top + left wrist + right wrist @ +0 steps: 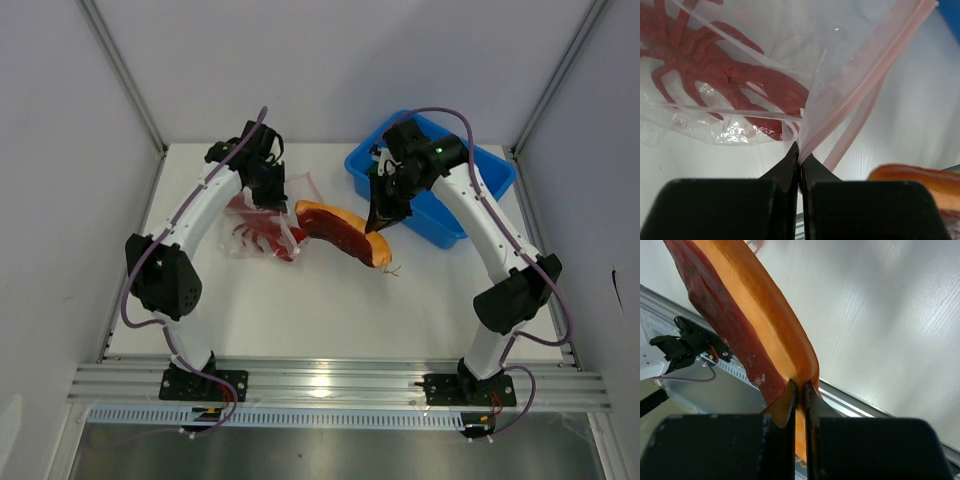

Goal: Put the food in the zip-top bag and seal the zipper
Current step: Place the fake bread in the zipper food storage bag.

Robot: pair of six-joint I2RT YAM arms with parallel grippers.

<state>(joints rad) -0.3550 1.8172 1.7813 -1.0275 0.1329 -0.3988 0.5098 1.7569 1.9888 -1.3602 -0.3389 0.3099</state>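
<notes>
Our right gripper (800, 387) pinches 1 end of the long orange piece (755, 325) at mid-table. Just left, our left gripper (799, 150) is clamped on the zip-top bag (840, 55) beside its pink zipper (876, 65), a red toy (740, 82) inside; the blue bin (482, 178) sits farthest back.

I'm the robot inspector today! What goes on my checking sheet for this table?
Surface: white table, no spills seen.
Job's things: clear bag with red lobster toy inside; pink zipper open; orange food piece outside the bag.
Clutter: blue bin, back right.
Grippers: left gripper shut on bag; right gripper shut on orange food piece.
Cables: purple cables along both arms.
Surroundings: pale walls, metal rail in front.
</notes>
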